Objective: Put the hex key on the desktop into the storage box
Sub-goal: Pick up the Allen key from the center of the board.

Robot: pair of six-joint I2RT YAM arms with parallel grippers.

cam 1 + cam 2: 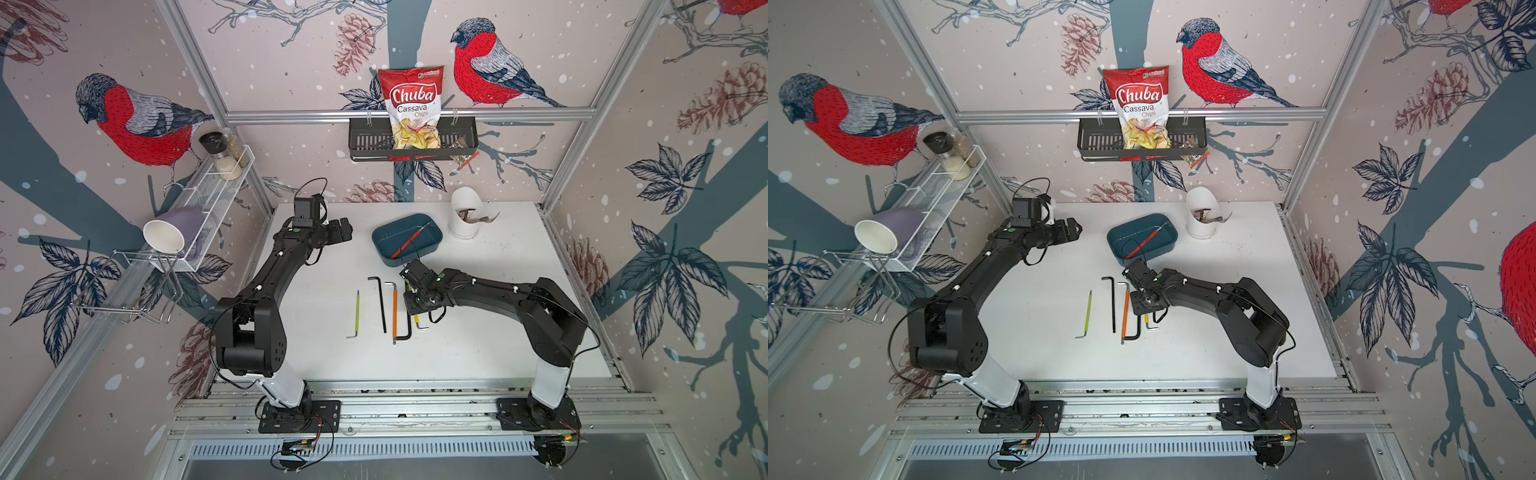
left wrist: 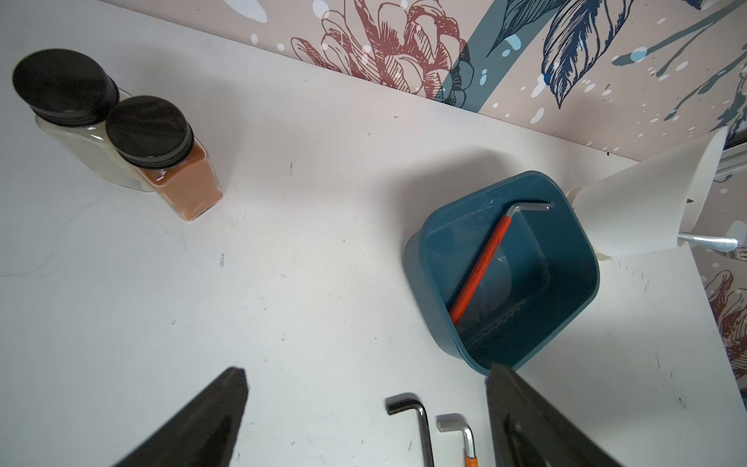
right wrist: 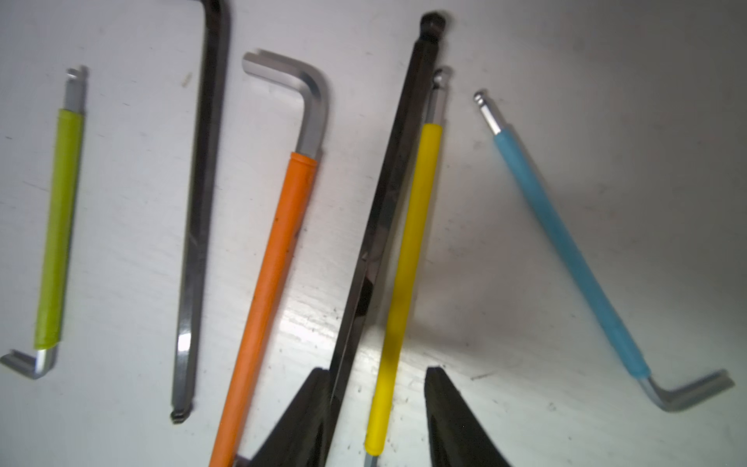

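Observation:
Several hex keys lie side by side on the white desktop (image 1: 498,311): green-sleeved (image 1: 355,311), black (image 1: 381,303), orange-sleeved (image 1: 395,311), yellow-sleeved (image 3: 404,250) and blue-sleeved (image 3: 566,250). My right gripper (image 3: 376,370) points down over them, partly open. The yellow key lies between its fingers and a second black key (image 3: 388,194) runs along one finger (image 3: 307,412). The teal storage box (image 1: 382,249) stands just beyond and holds a red-sleeved hex key (image 2: 483,263). Open and empty, my left gripper (image 1: 345,232) hovers to the left of the box.
A white cup (image 1: 464,216) stands right of the box. Two black-lidded jars (image 2: 161,153) sit on the desktop near the back wall. A black wall basket (image 1: 365,143) holds a chips bag. A wire shelf (image 1: 216,187) with a purple mug (image 1: 174,232) hangs left.

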